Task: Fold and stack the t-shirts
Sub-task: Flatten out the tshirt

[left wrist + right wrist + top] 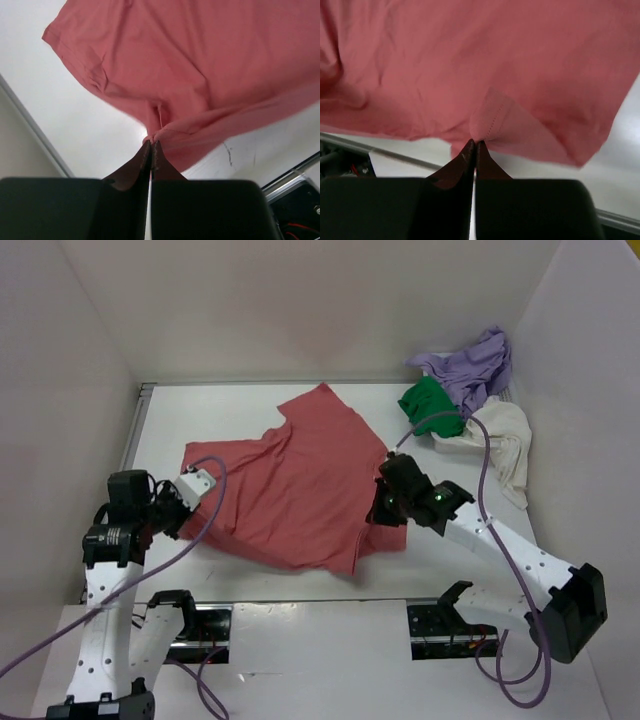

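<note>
Salmon-red t-shirt (pixel 290 480) lies spread left of the other shirts (pixel 470 400), the left gripper (pixel 151 144) pinching its farthest edge from them and the right gripper (pixel 474 143) its nearest, apparently for folding.

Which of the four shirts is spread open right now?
The salmon-red t-shirt, spread across mid-table with the left gripper and right gripper shut on its edges; the lavender shirt, green shirt and cream shirt lie bunched at the far right.
</note>
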